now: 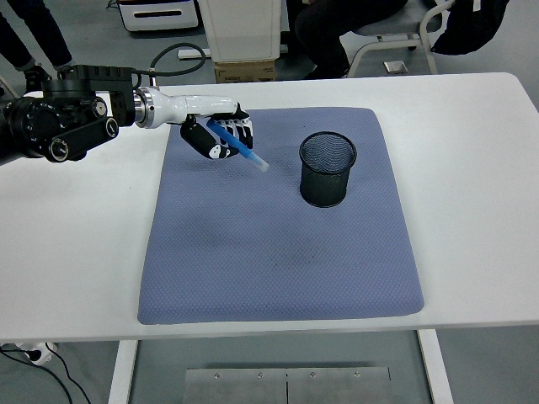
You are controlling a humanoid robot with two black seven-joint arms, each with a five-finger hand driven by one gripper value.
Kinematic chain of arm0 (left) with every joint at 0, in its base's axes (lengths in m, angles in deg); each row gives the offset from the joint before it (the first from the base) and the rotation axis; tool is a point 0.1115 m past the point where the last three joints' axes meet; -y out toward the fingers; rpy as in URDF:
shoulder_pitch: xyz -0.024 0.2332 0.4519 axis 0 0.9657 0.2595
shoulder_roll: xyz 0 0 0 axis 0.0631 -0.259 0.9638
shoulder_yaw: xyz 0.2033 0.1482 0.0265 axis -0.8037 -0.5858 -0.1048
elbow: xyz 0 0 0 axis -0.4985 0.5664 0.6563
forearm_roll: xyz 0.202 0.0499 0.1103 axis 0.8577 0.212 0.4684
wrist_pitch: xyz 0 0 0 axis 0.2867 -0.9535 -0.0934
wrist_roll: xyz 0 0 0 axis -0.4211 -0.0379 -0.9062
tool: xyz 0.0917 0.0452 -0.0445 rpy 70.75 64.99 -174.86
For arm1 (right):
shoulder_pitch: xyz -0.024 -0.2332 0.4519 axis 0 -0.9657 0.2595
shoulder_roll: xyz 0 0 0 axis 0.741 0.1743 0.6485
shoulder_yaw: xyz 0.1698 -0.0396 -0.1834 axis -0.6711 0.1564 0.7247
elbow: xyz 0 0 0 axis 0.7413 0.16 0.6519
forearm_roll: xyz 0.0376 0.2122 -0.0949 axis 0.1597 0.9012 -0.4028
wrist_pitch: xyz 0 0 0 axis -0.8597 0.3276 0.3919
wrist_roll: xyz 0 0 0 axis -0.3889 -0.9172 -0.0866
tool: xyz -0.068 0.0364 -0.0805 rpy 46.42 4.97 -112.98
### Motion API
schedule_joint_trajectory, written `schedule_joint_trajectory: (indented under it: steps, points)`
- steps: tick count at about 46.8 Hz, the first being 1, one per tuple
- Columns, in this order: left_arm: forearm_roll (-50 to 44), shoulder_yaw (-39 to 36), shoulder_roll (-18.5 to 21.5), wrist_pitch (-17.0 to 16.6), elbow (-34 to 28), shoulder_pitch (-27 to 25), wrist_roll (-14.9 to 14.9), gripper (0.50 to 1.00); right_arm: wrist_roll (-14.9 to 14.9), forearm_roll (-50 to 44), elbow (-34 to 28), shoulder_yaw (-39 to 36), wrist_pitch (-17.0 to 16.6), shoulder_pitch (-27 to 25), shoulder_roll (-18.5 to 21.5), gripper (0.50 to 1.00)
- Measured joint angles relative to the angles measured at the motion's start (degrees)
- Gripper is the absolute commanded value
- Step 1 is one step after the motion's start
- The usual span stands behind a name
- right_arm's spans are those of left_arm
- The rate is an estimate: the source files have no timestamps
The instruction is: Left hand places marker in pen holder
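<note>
At about 10 o'clock on the blue mat (278, 252), the left hand (217, 135) hangs above the cloth with fingers curled tight around a blue marker (242, 151). The marker is held slanted, pale tip pointing down toward 4 o'clock. The black mesh pen holder (328, 169) stands upright at roughly 2 o'clock on the mat, well apart from the hand, open mouth facing up and looking empty.

Step in hand, as I judge it: carry the marker across to the holder. To do it well, bring the tip over the centre of the rim, not the near wall, tilt the marker steeper so it goes in end-first, and release only once the tip is below the rim. A slanted entry could snag the mesh edge or tip the light cup.

The path between hand and holder is bare mat, nothing blocking. The white table (472, 168) carries the mat. A cable (173, 55) loops off the arm at 11 o'clock, behind the hand and off the route. At 12 o'clock, beyond the table: a seated person's legs (324, 34), a chair (396, 38) and a box (244, 71). The right arm is out of view.
</note>
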Motion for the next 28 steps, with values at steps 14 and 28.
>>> schedule_joint_trajectory:
  steps: [14,28]
  points:
    - [0.0,6.0,-0.7,2.0,0.0,-2.3,0.2,0.500,0.0,0.0,0.0,0.0,0.0,0.0,0.0,1.000]
    - [0.0,12.1,-4.9,2.1,0.0,0.0,0.3,0.500,0.0,0.0,0.0,0.0,0.0,0.0,0.0,1.000]
